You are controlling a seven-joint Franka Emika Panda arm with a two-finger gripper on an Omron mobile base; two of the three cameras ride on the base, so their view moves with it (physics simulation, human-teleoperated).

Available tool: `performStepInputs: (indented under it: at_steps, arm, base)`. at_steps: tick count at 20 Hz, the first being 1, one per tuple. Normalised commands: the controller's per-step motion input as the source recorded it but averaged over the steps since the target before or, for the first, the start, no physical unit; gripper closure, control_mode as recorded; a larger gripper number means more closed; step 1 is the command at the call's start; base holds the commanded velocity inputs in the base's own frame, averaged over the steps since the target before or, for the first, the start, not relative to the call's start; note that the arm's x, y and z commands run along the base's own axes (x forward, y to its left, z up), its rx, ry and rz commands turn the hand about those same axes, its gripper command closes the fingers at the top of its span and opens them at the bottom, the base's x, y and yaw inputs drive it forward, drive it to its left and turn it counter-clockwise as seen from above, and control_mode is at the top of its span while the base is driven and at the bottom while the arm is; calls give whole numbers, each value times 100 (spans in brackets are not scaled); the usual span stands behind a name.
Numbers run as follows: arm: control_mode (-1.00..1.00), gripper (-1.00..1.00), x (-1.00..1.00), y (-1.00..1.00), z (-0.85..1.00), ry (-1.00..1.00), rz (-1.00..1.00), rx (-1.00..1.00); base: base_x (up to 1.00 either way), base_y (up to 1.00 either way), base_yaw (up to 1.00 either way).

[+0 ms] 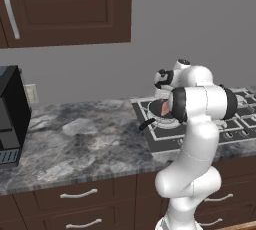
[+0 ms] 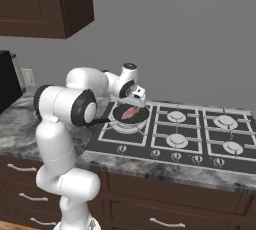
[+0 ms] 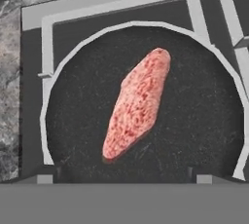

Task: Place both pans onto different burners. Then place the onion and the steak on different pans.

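Hanging over the left end of the stove (image 2: 200, 139), the claw (image 2: 138, 97) points down at a black pan (image 2: 131, 114) that sits right under it. In the hand view the two finger tips (image 3: 44, 178) peek up at the bottom edge, far apart from each other, so the claw is spread wide with nothing between them. The steak (image 3: 137, 102) lies flat in the middle of the pan (image 3: 194, 121), straight below the claw and not touching it. It is a long red-pink piece, thinner at both ends, and it lies slanted across the pan's dark floor. The pan rests on the light grey grate over the big left burner (image 2: 125, 125). In the right base view its short dark handle (image 2: 100, 121) sticks out to the left of the claw, toward the robot's arm. Other burners (image 2: 176, 116) sit off to the right of the claw, well away from it. To the left of the claw, past the stove, is the grey stone counter (image 1: 75, 139), and a black box-like machine (image 1: 11, 114) stands at its far left end.
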Motion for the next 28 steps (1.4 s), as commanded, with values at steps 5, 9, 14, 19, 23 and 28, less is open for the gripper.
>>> performStepInputs:
  at_steps: [5,9,14,19,23,28]
  arm:
    - [-100,-100,-63,0,14,5,21,-4]
    - [-100,-100,-82,8,0,0,18,-10]
    - [-100,-100,-48,6,27,-2,13,-5]
    - [-100,-100,-24,4,46,-12,6,0]
    - [-100,-100,-36,17,31,-16,9,0]
    - [-100,-100,-43,49,0,-4,3,0]
  base:
    - [0,0,0]
    - [0,0,0]
    - [0,0,0]
    - [0,0,0]
    - [0,0,0]
    - [0,0,0]
